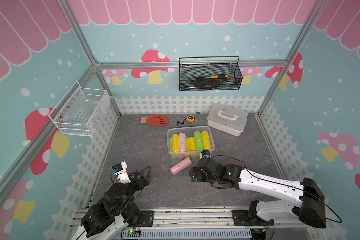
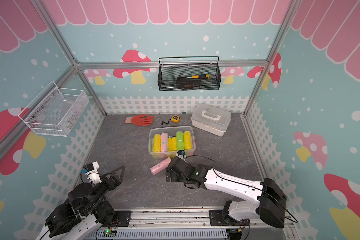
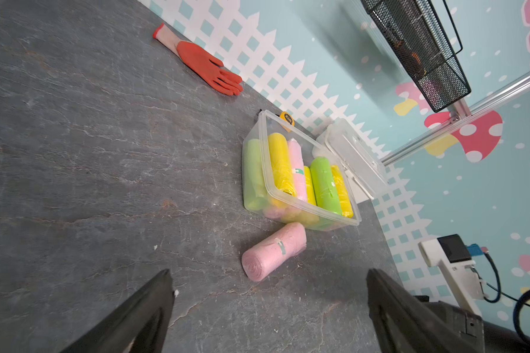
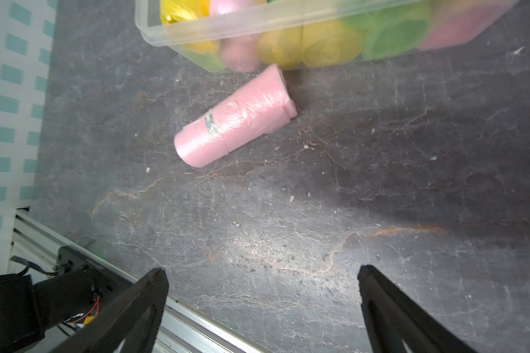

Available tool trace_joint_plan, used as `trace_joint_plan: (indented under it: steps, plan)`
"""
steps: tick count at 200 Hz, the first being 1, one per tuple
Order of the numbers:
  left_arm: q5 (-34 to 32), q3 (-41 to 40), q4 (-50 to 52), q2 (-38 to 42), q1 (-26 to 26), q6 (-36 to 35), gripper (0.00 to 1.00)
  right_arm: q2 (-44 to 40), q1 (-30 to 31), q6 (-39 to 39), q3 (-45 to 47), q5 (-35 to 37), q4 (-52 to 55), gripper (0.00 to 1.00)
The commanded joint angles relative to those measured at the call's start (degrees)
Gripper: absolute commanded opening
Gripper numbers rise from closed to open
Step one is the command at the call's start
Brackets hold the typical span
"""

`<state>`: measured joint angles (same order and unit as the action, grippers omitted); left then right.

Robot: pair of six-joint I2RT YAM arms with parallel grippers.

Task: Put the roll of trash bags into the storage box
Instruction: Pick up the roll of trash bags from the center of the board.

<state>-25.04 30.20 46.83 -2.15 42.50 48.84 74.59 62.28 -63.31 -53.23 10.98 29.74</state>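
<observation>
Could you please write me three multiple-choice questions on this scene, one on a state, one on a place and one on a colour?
1. How do the left gripper and the right gripper stand?
A. Both open, gripping nothing
B. Both shut
C. One open, one shut

2. Where is the loose pink roll relative to the storage box?
A. Inside it, on the other rolls
B. On the table, just outside its wall nearest the arms
C. Lifted above it

3. What colour is the palm of the glove?
A. Blue
B. Orange-red
C. Green

Answers:
1 A: each wrist view shows its jaws wide apart with nothing gripped.
2 B: in both top views it lies on its side on the table beside the box.
3 B: the palm shows orange-red in both top views and the left wrist view.
</observation>
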Motion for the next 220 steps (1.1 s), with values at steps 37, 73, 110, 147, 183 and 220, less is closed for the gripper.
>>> trace_joint_plan:
  steps: [37, 73, 110, 147, 183, 220]
  plan:
    - [-2.50, 3.10, 2.78, -6.70, -0.14, -0.91, 0.99, 9.81, 1.60, -6.30, -7.64, 2.24, 2.85, 0.97]
    - [-1.37, 4.85, 2.62, -6.55, -0.13, -4.85, 0.99, 16.88, 1.58, -8.79, -12.60, 2.80, 3.80, 0.97]
    - [-0.45, 4.93, 2.58, -5.15, -0.14, -5.08, 0.99, 24.44, 1.59, -11.95, -21.21, 2.33, 9.02, 0.95]
    - [-0.78, 4.78, 2.67, -4.70, -0.09, -5.09, 0.99, 30.63, 1.51, -18.10, -27.90, 5.02, 14.63, 0.95]
    - [-0.41, 4.87, 2.67, -4.71, -0.14, -5.07, 0.99, 33.93, 1.53, -24.18, -30.65, 6.36, 17.54, 0.95]
    - [-0.22, 4.70, 2.74, -4.79, -0.14, -4.97, 0.99, 38.97, 0.92, -24.01, -35.25, 7.50, 18.53, 0.95]
